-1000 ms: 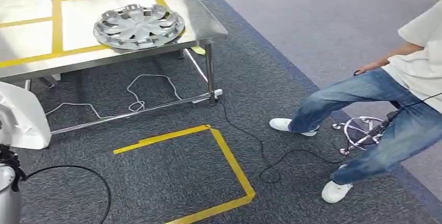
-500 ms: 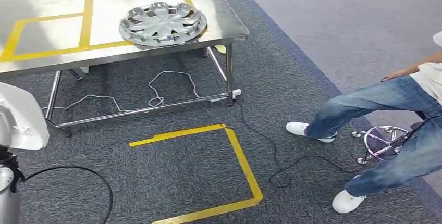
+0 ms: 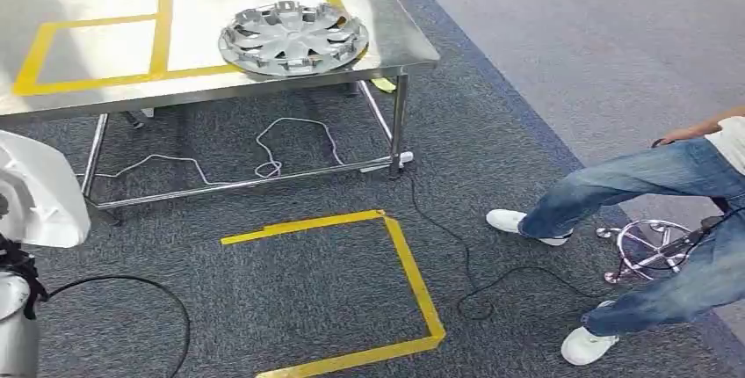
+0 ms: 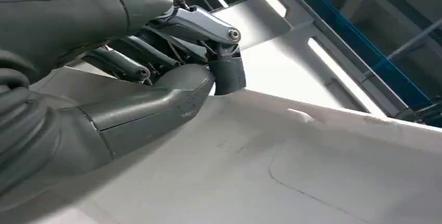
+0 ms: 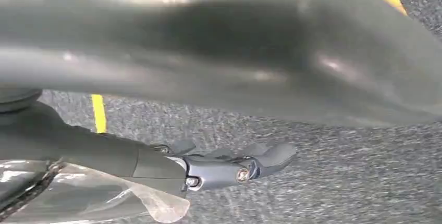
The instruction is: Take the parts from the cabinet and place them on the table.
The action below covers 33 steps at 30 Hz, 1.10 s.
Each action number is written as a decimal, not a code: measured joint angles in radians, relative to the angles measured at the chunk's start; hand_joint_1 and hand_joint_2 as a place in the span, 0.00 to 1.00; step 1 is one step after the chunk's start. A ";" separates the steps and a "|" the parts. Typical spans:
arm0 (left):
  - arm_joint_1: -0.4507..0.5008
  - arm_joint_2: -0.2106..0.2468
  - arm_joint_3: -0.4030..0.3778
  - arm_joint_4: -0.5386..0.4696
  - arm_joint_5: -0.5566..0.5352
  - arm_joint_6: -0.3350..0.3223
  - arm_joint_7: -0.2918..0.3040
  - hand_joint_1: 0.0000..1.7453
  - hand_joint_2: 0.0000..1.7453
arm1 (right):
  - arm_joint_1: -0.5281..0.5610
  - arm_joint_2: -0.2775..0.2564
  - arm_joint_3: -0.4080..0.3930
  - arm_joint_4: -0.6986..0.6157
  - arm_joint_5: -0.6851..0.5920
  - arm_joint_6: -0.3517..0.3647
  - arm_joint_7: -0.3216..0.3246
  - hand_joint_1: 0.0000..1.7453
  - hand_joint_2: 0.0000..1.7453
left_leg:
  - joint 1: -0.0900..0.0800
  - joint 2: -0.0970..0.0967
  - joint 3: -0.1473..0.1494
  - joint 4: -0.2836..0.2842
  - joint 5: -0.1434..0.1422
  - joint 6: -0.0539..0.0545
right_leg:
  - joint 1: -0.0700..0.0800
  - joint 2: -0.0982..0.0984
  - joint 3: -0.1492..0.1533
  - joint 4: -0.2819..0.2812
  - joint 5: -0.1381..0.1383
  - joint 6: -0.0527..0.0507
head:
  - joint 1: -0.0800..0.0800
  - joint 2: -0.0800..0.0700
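Observation:
A white curved part point(image 3: 39, 189) sits at the left edge of the head view, above my silver left arm point(image 3: 13, 325). In the left wrist view my left hand point(image 4: 130, 94) grips this white part point(image 4: 312, 172), thumb lying on its smooth face and darker fingers behind its edge. A silver hubcap point(image 3: 292, 37) lies on the steel table point(image 3: 105, 97), inside a yellow-taped field near the table's right end. My right hand point(image 5: 229, 164) hangs over the grey carpet with its fingers stretched out and nothing in them.
A person in jeans point(image 3: 650, 211) sits at the right on a stool with a chrome base point(image 3: 650, 248). Yellow tape point(image 3: 413, 281) marks a square on the carpet before the table. Cables point(image 3: 264, 154) trail under the table and across the floor.
The camera has turned: table, hubcap and floor tape have slid right in the picture, and more of the table's left side shows. The white part stays in my left hand.

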 joint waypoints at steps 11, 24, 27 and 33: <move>-0.001 0.003 -0.010 0.008 -0.003 0.003 0.008 1.00 1.00 | 0.003 0.000 -0.001 0.000 0.005 0.005 -0.015 0.00 0.00 | 0.000 0.000 -0.144 0.308 -0.144 -0.049 | 0.000 -0.034 0.044 -0.064 -0.009 -0.042 | -0.007 0.000; -0.013 0.005 -0.013 0.009 -0.005 0.003 0.010 1.00 1.00 | -0.002 0.000 0.000 0.000 0.016 0.002 -0.018 0.00 0.00 | -0.006 0.015 -0.009 0.003 0.005 0.011 | 0.007 -0.027 -0.009 0.088 -0.118 0.002 | 0.002 0.000; -0.010 0.003 -0.014 0.012 -0.005 0.003 0.010 1.00 1.00 | 0.002 0.000 0.000 0.000 0.017 0.002 -0.017 0.00 0.00 | -0.007 -0.009 -0.010 0.004 0.005 0.011 | 0.007 -0.016 -0.107 0.263 -0.165 0.004 | 0.002 0.000; -0.011 0.004 -0.016 0.016 -0.001 -0.014 0.001 1.00 1.00 | -0.006 0.000 -0.005 0.000 0.002 -0.004 -0.014 0.00 0.00 | -0.011 -0.034 -0.010 0.010 0.000 -0.003 | 0.009 0.002 0.036 -0.056 -0.008 -0.016 | 0.000 0.000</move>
